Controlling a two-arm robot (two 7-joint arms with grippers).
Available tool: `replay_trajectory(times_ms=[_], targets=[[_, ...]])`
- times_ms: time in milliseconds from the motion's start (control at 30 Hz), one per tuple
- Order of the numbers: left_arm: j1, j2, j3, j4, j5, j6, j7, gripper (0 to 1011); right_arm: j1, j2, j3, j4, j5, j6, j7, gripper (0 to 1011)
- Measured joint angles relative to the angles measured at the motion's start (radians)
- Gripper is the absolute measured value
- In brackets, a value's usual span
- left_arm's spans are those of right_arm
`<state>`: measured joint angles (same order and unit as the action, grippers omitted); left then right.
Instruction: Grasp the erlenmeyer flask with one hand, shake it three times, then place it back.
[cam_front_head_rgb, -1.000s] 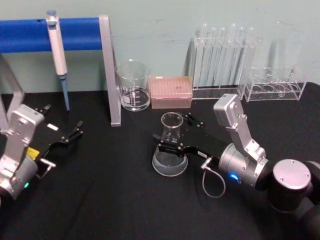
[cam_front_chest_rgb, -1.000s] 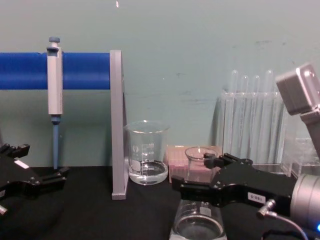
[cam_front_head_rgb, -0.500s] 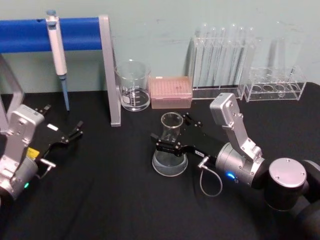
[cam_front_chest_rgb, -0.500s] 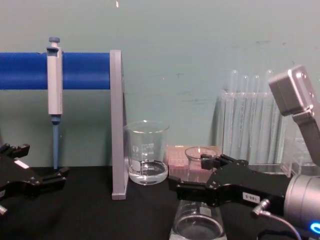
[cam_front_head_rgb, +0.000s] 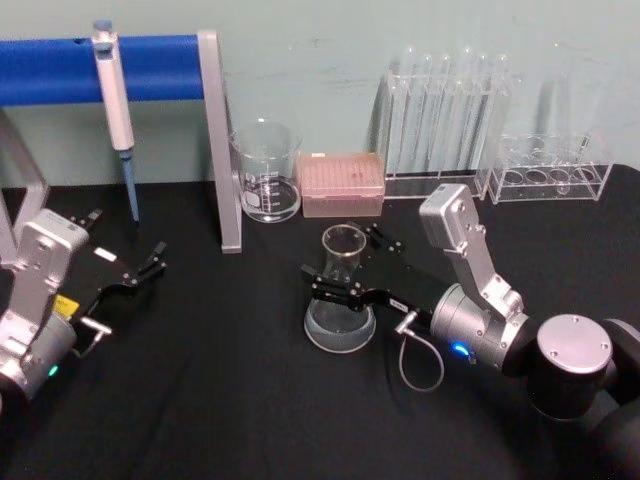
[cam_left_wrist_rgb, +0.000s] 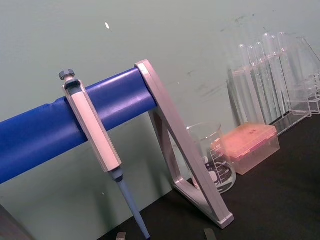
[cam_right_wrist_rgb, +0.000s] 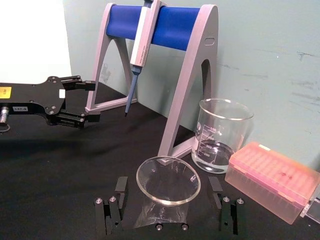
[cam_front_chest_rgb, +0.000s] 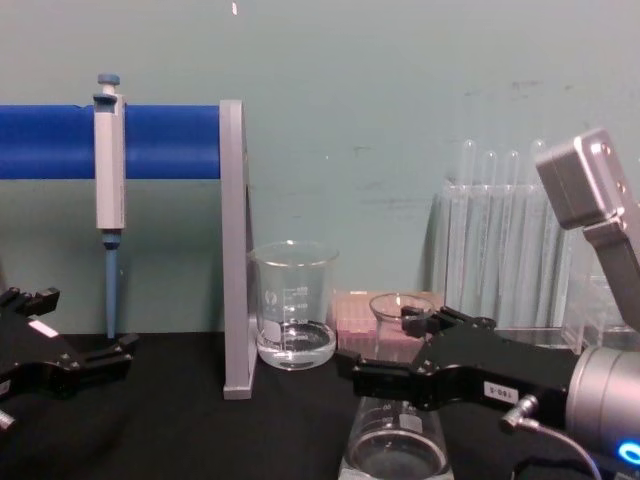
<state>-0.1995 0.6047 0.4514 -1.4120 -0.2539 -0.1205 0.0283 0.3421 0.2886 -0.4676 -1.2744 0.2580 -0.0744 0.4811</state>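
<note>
- Left gripper (cam_right_wrist_rgb: 93, 101): hangs low over the black table (cam_front_head_rgb: 220, 400) at its left side, fingers spread apart, nothing between them.
- Pipette (cam_front_head_rgb: 113, 95): hangs tip down from the blue bar of a grey stand (cam_front_head_rgb: 215, 140), beyond the left fingertips and higher than them.
- Beaker (cam_front_head_rgb: 267, 172): stands upright just beside the stand's grey leg, with a little clear liquid in the bottom, past the fingertips of the right gripper (cam_right_wrist_rgb: 168, 185) and apart from them.
- Pink box (cam_front_head_rgb: 342, 185): sits beside the beaker, beyond the far right finger, not touching it.
- Flask (cam_front_head_rgb: 340, 325): stands upright on the table, wide base down, neck between the two right fingers, rim above them.
- Right gripper: reaches in low from the right, fingers released, one on each side of the flask's neck, with a gap between each pad (cam_right_wrist_rgb: 121, 185) and the glass in the right wrist view.
- Test tubes (cam_front_head_rgb: 445, 100): stand in a clear rack at the back wall, behind the right wrist, well apart from the fingers.
- Second rack (cam_front_head_rgb: 555, 172): sits just beside the tubes, also well apart from the fingers.
</note>
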Motion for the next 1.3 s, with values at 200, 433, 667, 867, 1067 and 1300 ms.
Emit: replay_trajectory(times_ms=[200,433,667,867,1067,1300], targets=[[0.0,0.0,0.0,0.0,0.0,0.0,0.0,1001,0.0,0.0,0.0,0.0,0.0,0.0,0.0,977],[0.0,0.0,0.0,0.0,0.0,0.0,0.0,1001,-0.001,0.001,0.0,0.0,0.0,0.001,0.0,794],[0.0,0.0,0.0,0.0,0.0,0.0,0.0,1001,-0.001,0.001,0.0,-0.001,0.0,0.001,0.0,578],[0.0,0.0,0.0,0.0,0.0,0.0,0.0,1001,-0.001,0.001,0.0,-0.001,0.001,0.001,0.0,451],[0.0,0.0,0.0,0.0,0.0,0.0,0.0,1001,-0.001,0.001,0.0,-0.002,0.001,0.001,0.0,451],[0.0,0.0,0.0,0.0,0.0,0.0,0.0,1001,-0.001,0.001,0.0,-0.002,0.004,0.001,0.001,451]])
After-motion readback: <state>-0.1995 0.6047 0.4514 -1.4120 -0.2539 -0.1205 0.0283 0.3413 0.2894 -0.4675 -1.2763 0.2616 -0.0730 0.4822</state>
